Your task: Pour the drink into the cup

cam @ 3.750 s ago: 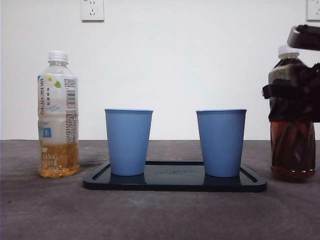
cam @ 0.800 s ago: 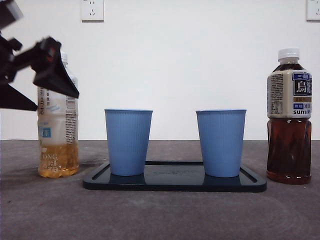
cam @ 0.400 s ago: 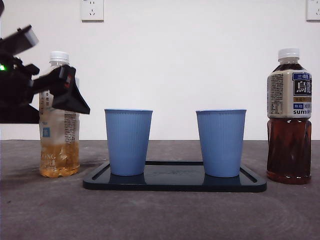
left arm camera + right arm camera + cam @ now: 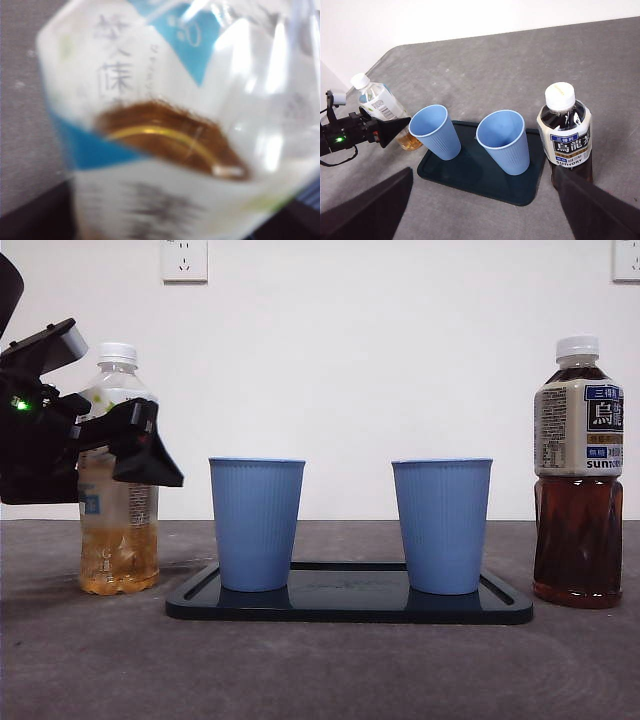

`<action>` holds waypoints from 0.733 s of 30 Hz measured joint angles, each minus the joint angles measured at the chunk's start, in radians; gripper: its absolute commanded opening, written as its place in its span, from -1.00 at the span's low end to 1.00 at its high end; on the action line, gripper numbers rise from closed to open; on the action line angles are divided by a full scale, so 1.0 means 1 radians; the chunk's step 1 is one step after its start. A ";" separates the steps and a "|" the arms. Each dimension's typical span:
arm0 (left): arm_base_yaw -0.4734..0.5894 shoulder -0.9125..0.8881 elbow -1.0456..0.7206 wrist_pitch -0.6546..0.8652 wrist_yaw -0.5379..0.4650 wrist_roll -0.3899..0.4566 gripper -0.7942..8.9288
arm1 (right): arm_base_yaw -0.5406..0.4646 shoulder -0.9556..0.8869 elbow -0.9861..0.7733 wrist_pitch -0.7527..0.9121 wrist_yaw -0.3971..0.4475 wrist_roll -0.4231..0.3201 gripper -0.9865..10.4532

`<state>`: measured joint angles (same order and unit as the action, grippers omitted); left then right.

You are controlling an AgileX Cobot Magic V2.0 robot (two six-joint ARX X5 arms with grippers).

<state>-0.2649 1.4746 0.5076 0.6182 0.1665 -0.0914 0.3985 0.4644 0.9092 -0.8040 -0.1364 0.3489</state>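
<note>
Reaching in from the side, left gripper [image 4: 140, 445] sits around the pale bottle [image 4: 117, 530] at label height — jaws spread to either side of it, contact not discernible. Left wrist view is filled by the blurred label and amber liquid. Bottle stands upright on the table [image 4: 320, 670], just beside the tray [image 4: 350, 608]. Two blue cups: near cup [image 4: 257, 523], far cup [image 4: 442, 525], both upright on the tray. Dark bottle [image 4: 579, 475] stands capped beyond the far cup. Right gripper [image 4: 480, 210] held high above the table — jaws wide apart, holding nothing.
</note>
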 measured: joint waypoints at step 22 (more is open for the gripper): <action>-0.005 -0.246 0.077 -0.496 -0.003 0.032 -0.48 | 0.000 0.000 0.000 0.000 0.002 0.000 -0.03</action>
<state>-0.2699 1.2289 0.5842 0.1226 0.1631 -0.0589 0.3985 0.4644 0.9092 -0.8040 -0.1345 0.3489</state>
